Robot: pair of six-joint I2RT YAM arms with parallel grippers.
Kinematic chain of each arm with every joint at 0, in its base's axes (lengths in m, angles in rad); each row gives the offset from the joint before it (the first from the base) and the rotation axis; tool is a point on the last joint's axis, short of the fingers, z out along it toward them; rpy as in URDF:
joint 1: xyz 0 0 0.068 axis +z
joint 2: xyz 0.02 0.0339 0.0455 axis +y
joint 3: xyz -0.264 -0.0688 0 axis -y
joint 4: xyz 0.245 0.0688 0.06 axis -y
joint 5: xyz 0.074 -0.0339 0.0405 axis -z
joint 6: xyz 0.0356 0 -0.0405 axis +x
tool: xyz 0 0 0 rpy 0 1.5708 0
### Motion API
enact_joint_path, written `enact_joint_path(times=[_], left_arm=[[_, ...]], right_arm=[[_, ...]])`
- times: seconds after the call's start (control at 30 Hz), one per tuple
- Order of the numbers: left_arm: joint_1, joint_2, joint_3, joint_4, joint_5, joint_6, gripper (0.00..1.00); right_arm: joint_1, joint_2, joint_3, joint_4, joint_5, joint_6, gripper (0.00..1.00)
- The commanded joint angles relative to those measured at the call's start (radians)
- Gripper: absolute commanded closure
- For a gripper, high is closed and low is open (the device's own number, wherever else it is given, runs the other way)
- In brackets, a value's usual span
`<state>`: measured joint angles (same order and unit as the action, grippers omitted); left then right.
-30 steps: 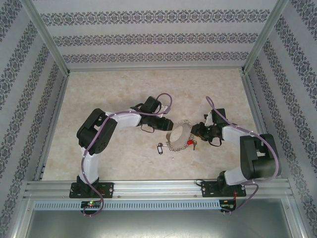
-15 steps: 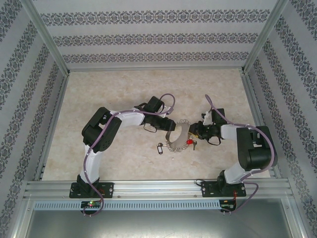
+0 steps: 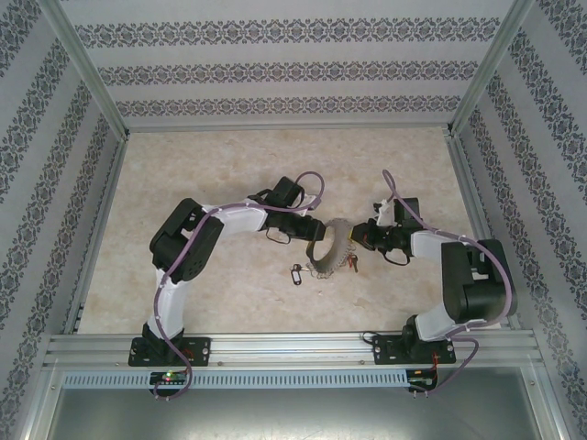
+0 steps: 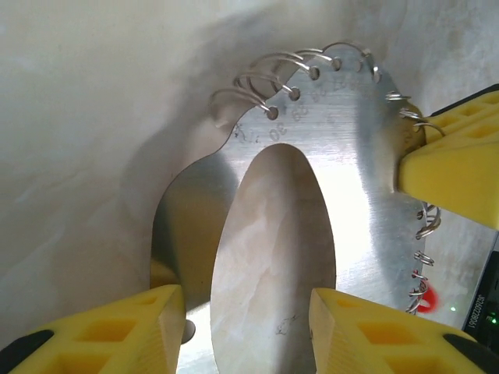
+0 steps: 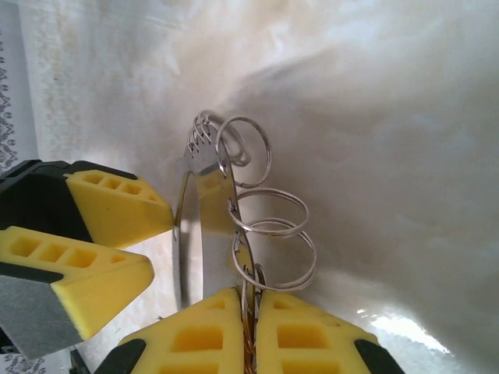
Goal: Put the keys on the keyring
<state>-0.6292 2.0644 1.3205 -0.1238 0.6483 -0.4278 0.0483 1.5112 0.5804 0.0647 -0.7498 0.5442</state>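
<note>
**Pinched the rim, tipped the keyring up**

Closed the right gripper fully within the last second, onto the rim of the keyring. Meanwhile lifted that keyring from lying flat on the table to standing tilted on edge between the two grippers.

Kept the left gripper about half open, astride the near end of the silvery band. Cannot tell from the wrist view whether pinching it or merely propping it.

Left the dark-tagged key off the loop. No shift in the dark-tagged key, on the table just left of the keyring. The red-tagged key seemingly already on the loop, at its right edge.

Judging by this, secured the keyring's rim, ready to take a key. Dark-tagged key not threaded yet, so part of the task still ahead.
</note>
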Motion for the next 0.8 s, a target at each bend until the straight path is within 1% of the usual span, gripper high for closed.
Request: enact_joint_path(times=[0.0,0.2,0.27,0.33,0.37,0.43,0.47,0.53,0.6,0.67,0.77], left_arm=[[-0.013,-0.076,-0.004,-0.008,-0.053,0.0,0.53],[0.011,-0.268,-0.037,-0.012,-0.164,0.008,0.44],[0.032,-0.324,-0.041,-0.019,-0.179,0.009,0.4],[0.058,-0.373,-0.046,-0.022,-0.168,0.013,0.38],[0.072,-0.393,-0.043,-0.025,-0.149,0.016,0.37],[0.095,-0.408,-0.026,-0.036,-0.058,0.035,0.36],[0.101,-0.406,0.001,-0.069,-0.016,0.054,0.36],[0.103,-0.39,0.047,-0.132,0.068,0.095,0.36],[0.105,-0.376,0.073,-0.16,0.15,0.106,0.36],[0.104,-0.371,0.082,-0.158,0.208,0.106,0.39],[0.104,-0.38,0.08,-0.143,0.244,0.106,0.44]], right_arm=[[0.001,-0.089,0.003,0.049,-0.059,-0.003,1.0],[-0.007,-0.275,-0.002,0.09,-0.099,0.045,1.0],[-0.007,-0.336,0.005,0.097,-0.105,0.064,1.0],[-0.007,-0.39,0.014,0.104,-0.106,0.081,1.0],[-0.006,-0.416,0.019,0.112,-0.111,0.091,1.0],[-0.005,-0.454,0.029,0.121,-0.121,0.111,1.0],[-0.005,-0.47,0.036,0.121,-0.126,0.117,1.0],[-0.001,-0.493,0.046,0.127,-0.137,0.13,1.0],[0.003,-0.509,0.062,0.13,-0.145,0.141,1.0],[0.008,-0.515,0.075,0.132,-0.157,0.146,1.0],[0.022,-0.522,0.093,0.127,-0.155,0.149,1.0]])
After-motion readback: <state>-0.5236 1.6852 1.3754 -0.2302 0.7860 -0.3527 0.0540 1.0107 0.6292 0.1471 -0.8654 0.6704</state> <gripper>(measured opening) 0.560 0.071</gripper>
